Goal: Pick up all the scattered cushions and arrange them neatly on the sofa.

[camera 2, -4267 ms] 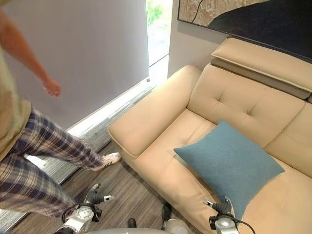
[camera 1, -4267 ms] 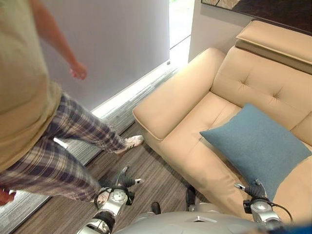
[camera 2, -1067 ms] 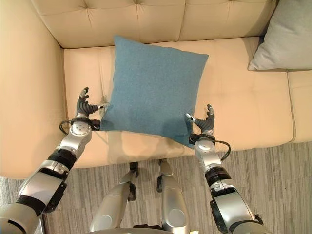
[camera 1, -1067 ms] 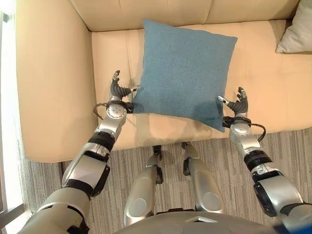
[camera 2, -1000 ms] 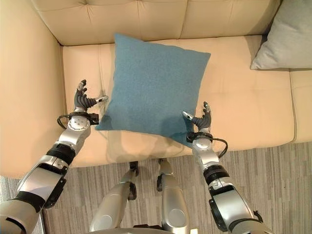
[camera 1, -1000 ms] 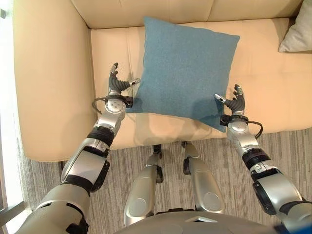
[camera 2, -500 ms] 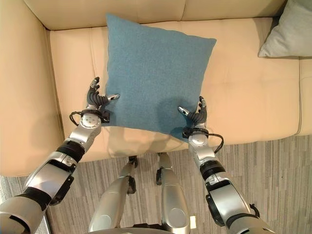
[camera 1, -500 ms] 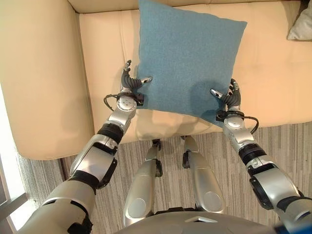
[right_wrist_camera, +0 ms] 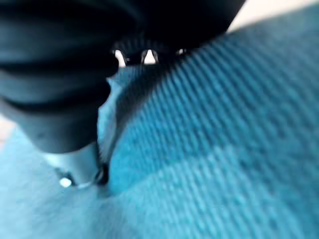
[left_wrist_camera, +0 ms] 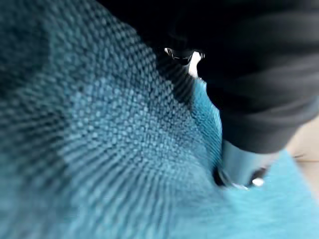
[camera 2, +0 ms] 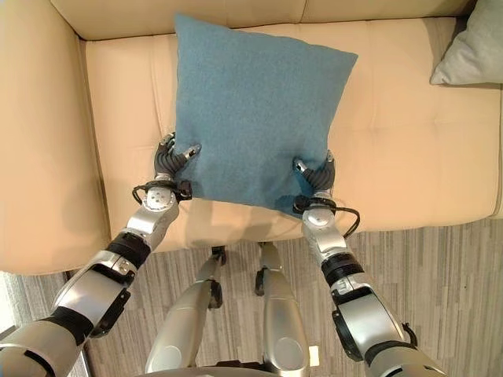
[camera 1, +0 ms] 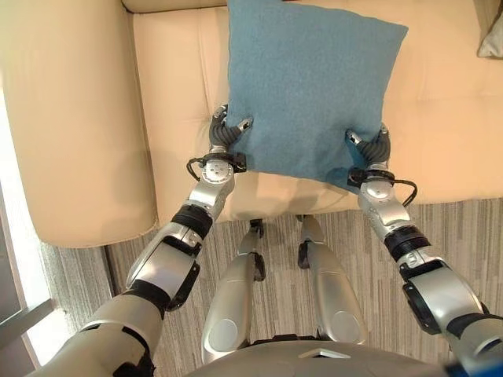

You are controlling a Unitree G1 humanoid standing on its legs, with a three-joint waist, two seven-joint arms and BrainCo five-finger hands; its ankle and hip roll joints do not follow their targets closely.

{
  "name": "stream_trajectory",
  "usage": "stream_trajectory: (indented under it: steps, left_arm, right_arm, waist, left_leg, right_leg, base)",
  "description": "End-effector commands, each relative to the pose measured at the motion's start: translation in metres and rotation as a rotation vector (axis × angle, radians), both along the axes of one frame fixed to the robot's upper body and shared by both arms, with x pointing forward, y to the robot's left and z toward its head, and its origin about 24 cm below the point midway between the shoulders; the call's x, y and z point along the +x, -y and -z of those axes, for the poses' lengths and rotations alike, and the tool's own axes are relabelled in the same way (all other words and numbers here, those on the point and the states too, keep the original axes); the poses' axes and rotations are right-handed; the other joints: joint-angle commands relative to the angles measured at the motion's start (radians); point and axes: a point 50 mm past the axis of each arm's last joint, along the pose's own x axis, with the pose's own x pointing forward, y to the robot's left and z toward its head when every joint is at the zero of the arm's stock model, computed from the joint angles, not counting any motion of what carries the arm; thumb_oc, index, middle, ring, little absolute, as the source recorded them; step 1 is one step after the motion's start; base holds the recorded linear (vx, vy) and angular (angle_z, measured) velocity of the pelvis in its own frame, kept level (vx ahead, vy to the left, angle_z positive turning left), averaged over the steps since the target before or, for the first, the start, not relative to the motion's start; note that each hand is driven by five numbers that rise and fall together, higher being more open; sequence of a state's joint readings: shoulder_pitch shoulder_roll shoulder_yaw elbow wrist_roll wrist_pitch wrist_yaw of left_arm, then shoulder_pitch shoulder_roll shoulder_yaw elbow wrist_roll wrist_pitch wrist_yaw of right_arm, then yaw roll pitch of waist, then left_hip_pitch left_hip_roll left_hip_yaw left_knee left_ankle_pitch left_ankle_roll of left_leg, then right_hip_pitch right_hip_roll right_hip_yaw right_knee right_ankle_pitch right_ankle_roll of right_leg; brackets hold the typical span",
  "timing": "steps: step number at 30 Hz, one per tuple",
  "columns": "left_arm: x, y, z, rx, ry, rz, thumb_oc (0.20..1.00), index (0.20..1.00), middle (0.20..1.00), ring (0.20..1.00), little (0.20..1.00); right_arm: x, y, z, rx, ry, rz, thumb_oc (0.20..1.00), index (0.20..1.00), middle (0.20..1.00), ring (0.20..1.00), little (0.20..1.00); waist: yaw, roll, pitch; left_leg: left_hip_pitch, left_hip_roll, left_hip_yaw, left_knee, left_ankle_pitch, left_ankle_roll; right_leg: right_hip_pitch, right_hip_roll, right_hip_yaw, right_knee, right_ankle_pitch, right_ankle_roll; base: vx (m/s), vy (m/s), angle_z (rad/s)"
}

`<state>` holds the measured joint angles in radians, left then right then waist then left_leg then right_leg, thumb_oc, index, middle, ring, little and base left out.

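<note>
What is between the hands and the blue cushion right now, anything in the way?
Nothing visible. The left hand and right hand already pinch the near corners of the blue cushion, which lies on the sofa seat.

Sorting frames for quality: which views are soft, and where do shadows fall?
Left and right wrist views: blue cushion weave blurred, hand covers dark. Eye views: sharp; cushion shadows the sofa seat's front edge by the left hand and right hand; bright window light at the left edge.
</note>
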<state>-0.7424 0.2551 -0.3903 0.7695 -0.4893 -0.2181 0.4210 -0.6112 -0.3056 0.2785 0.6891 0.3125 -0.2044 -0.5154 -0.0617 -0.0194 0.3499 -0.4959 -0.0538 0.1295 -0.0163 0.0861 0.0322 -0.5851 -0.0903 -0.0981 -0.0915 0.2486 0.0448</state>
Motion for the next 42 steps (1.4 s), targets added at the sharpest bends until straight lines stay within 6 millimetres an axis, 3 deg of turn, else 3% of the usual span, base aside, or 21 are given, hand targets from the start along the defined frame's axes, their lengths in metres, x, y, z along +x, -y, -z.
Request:
stream_trajectory:
  steps: [1,9,17,21,27,28,31,35,36,38,39,42]
  left_arm:
    - [-0.003,0.04,-0.008,-0.092,0.065,0.122,0.2,0.2,0.2,0.2,0.2]
    - [-0.017,0.043,-0.024,-0.164,0.183,0.144,0.2,0.2,0.2,0.2,0.2]
    - [-0.051,0.046,-0.005,-0.194,0.178,0.228,0.2,0.2,0.2,0.2,0.2]
    - [-0.059,0.042,-0.003,-0.141,0.193,0.245,0.2,0.2,0.2,0.2,0.2]
    - [-0.049,0.038,-0.022,-0.092,0.259,0.217,0.2,0.2,0.2,0.2,0.2]
    - [-0.043,0.037,-0.037,-0.057,0.311,0.2,0.2,0.2,0.2,0.2,0.2]
    - [-0.033,0.035,-0.066,0.003,0.413,0.167,0.2,0.2,0.2,0.2,0.2]
    - [-0.027,0.042,-0.136,0.136,0.675,0.128,0.2,0.2,0.2,0.2,0.2]
    - [-0.026,0.05,-0.169,0.196,0.792,0.103,0.2,0.2,0.2,0.2,0.2]
    - [-0.028,0.056,-0.193,0.245,0.882,0.061,0.2,0.2,0.2,0.2,0.2]
    - [-0.029,0.063,-0.219,0.333,0.98,0.012,0.2,0.2,0.2,0.2,0.2]
    - [-0.019,0.071,-0.254,0.441,1.008,-0.035,0.2,0.2,0.2,0.2,0.2]
  right_arm:
    - [0.001,-0.036,-0.016,0.061,0.116,-0.131,0.2,0.2,0.2,0.2,0.2]
    - [-0.016,-0.029,-0.015,0.065,0.171,-0.151,0.2,0.2,0.2,0.2,0.2]
    - [-0.044,-0.021,-0.009,-0.02,0.199,-0.213,0.2,0.2,0.2,0.2,0.2]
    - [-0.047,-0.024,-0.02,-0.047,0.251,-0.24,0.2,0.2,0.2,0.2,0.2]
    - [-0.034,-0.03,-0.05,-0.089,0.347,-0.247,0.2,0.2,0.2,0.2,0.2]
    - [-0.027,-0.033,-0.069,-0.103,0.412,-0.238,0.2,0.2,0.2,0.2,0.2]
    - [-0.02,-0.036,-0.1,-0.14,0.524,-0.209,0.2,0.2,0.2,0.2,0.2]
    - [-0.021,-0.043,-0.166,-0.244,0.787,-0.13,0.2,0.2,0.2,0.2,0.2]
    - [-0.023,-0.048,-0.197,-0.328,0.911,-0.073,0.2,0.2,0.2,0.2,0.2]
    - [-0.026,-0.05,-0.218,-0.393,1.0,-0.012,0.2,0.2,0.2,0.2,0.2]
    - [-0.028,-0.053,-0.242,-0.462,1.092,0.068,0.2,0.2,0.2,0.2,0.2]
    - [-0.018,-0.057,-0.266,-0.47,1.103,0.146,0.2,0.2,0.2,0.2,0.2]
  waist:
    - [-0.001,0.007,-0.036]
    - [0.007,0.02,-0.076]
    - [0.026,0.008,-0.105]
    - [0.036,-0.005,-0.117]
    - [0.049,-0.021,-0.117]
    - [0.054,-0.024,-0.111]
    - [0.059,-0.026,-0.101]
    - [0.067,-0.025,-0.103]
    - [0.07,-0.028,-0.104]
    - [0.07,-0.028,-0.101]
    - [0.071,-0.023,-0.101]
    - [0.062,-0.016,-0.099]
  left_leg:
    - [-0.025,0.01,-0.104,0.056,-0.057,-0.059]
    - [0.081,0.021,-0.116,-0.009,-0.041,-0.062]
    - [0.145,0.033,-0.121,-0.002,-0.058,-0.061]
    - [0.121,0.036,-0.132,0.018,-0.057,-0.064]
    - [0.07,0.041,-0.154,0.023,-0.037,-0.077]
    - [0.062,0.043,-0.16,0.016,-0.029,-0.083]
    - [0.053,0.047,-0.168,0.0,-0.015,-0.091]
    - [0.029,0.051,-0.18,-0.026,0.006,-0.105]
    - [0.017,0.049,-0.185,-0.039,0.014,-0.111]
    - [0.006,0.047,-0.186,-0.049,0.022,-0.115]
    - [-0.014,0.048,-0.184,-0.056,0.03,-0.122]
    - [-0.05,0.05,-0.182,-0.065,0.045,-0.128]
  right_leg:
    - [0.063,-0.061,-0.021,0.015,-0.069,0.112]
    - [0.156,-0.047,-0.041,0.004,-0.098,0.105]
    - [0.236,-0.039,-0.063,0.004,-0.13,0.089]
    - [0.23,-0.036,-0.082,0.005,-0.131,0.084]
    - [0.192,-0.036,-0.108,0.012,-0.126,0.082]
    - [0.183,-0.036,-0.114,0.011,-0.124,0.084]
    - [0.17,-0.036,-0.122,0.009,-0.121,0.088]
    - [0.139,-0.034,-0.132,0.007,-0.124,0.094]
    - [0.126,-0.034,-0.138,0.008,-0.126,0.098]
    - [0.11,-0.035,-0.142,0.009,-0.125,0.1]
    - [0.089,-0.039,-0.145,0.01,-0.121,0.105]
    - [0.054,-0.039,-0.144,0.01,-0.111,0.113]
  base:
    - [-0.01,-0.075,0.0]
    - [0.01,-0.061,0.01]
    - [0.02,-0.051,0.12]
    - [-0.03,-0.046,0.22]
    - [-0.01,-0.025,0.16]
    - [0.03,-0.008,0.12]
    - [0.03,0.011,0.08]
    - [0.06,0.016,0.14]
    - [0.05,-0.003,0.14]
    - [0.03,0.005,0.24]
    - [0.03,0.021,0.21]
    - [0.02,0.036,0.08]
